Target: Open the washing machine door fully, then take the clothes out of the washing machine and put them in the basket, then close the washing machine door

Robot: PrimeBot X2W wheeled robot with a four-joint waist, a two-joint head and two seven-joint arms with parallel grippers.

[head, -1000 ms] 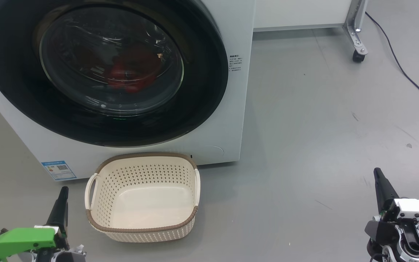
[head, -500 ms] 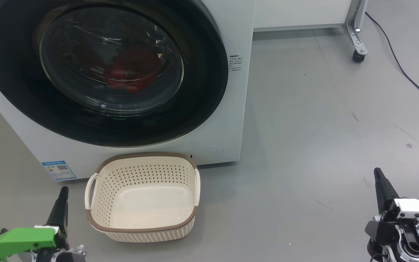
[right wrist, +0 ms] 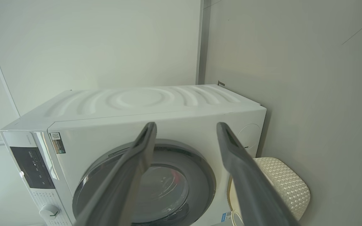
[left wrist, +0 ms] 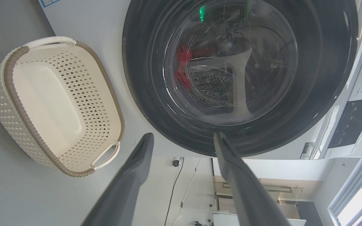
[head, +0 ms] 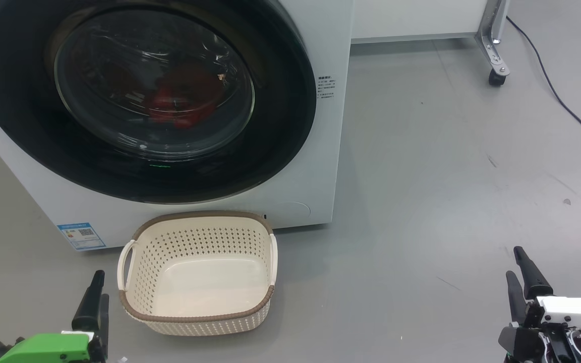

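Observation:
The white washing machine (head: 327, 45) fills the upper left of the head view. Its door (head: 280, 131), black-rimmed with a glass window, is closed against the front. Behind the glass lie the red clothes (head: 182, 98), also seen in the left wrist view as clothes (left wrist: 182, 67). The cream basket (head: 197, 218) stands empty on the floor right below the door. My left gripper (head: 100, 287) hovers open just left of the basket, holding nothing; its fingers (left wrist: 137, 163) point at the door. Far to the right, my right gripper (head: 514, 262) is open and empty over bare floor, aimed at the machine (right wrist: 168, 103).
A metal frame leg on a caster (head: 497, 75) stands at the back right, with a black cable (head: 563, 103) trailing across the grey floor (head: 421, 201) beside it. A wide stretch of floor separates the machine from my right gripper.
Both grippers went from shut to open, each now showing two spread fingers, and both sit a little lower in the head view. Door, clothes and basket are unmoved.

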